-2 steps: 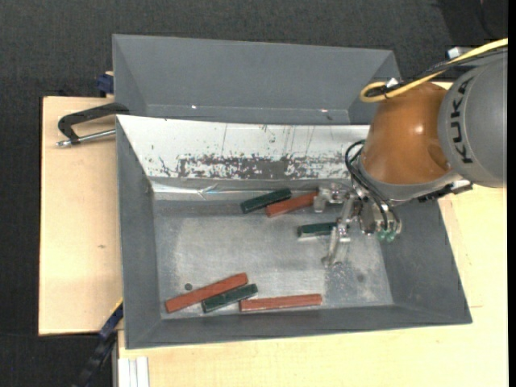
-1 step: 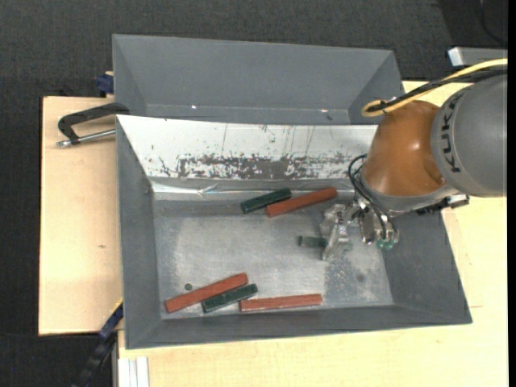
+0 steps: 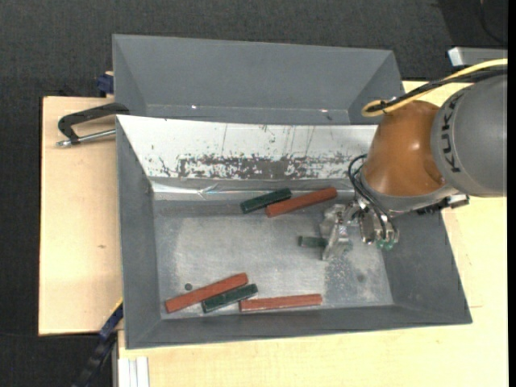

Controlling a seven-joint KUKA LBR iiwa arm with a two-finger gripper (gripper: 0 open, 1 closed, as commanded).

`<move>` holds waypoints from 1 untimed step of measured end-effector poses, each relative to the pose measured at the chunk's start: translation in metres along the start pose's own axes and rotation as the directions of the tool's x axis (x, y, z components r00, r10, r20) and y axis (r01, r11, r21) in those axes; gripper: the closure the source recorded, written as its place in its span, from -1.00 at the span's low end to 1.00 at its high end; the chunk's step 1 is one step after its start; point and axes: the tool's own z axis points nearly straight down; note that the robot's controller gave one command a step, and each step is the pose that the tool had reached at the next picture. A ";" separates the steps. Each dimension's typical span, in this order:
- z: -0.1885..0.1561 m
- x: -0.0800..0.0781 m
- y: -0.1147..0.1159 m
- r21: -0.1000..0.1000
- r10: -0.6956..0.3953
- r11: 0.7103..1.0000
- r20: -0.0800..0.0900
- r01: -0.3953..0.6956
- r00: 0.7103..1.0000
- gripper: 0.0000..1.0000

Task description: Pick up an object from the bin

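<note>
1. Down low over the floor of the bin, the jaws sit toward 3 o'clock, under the arm's orange wrist cover. Whether they are open or closed I cannot tell; the metal parts run together against the grey floor.
2. No object can be seen between the jaws, so I judge that nothing is gripped yet.
3. Just beside the jaws, at their 9 o'clock, lies a small dark green piece on the floor. It is the nearest thing, and whether it touches the jaws cannot be made out.
4. Further out, at about 10 o'clock from the jaws, a dark green stick and a red-brown stick lie end to end, overlapping at the foot of the 12 o'clock wall.
5. Well apart, along the 6 o'clock wall, lie three more: a red-brown stick, a short dark green stick touching it, and another red-brown stick lying flat beside them.
6. Progress, as a judgement: the arm has reached into the bin and is at working height, so the approach looks done. Closing on one object and lifting it clear of the bin are left to do. The likeliest candidate is the small dark piece at the jaws, with the pair by the far wall next.
</note>
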 end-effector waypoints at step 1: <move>-0.161 -0.010 -0.021 0.001 0.013 1.000 0.008 -0.013 1.000 1.00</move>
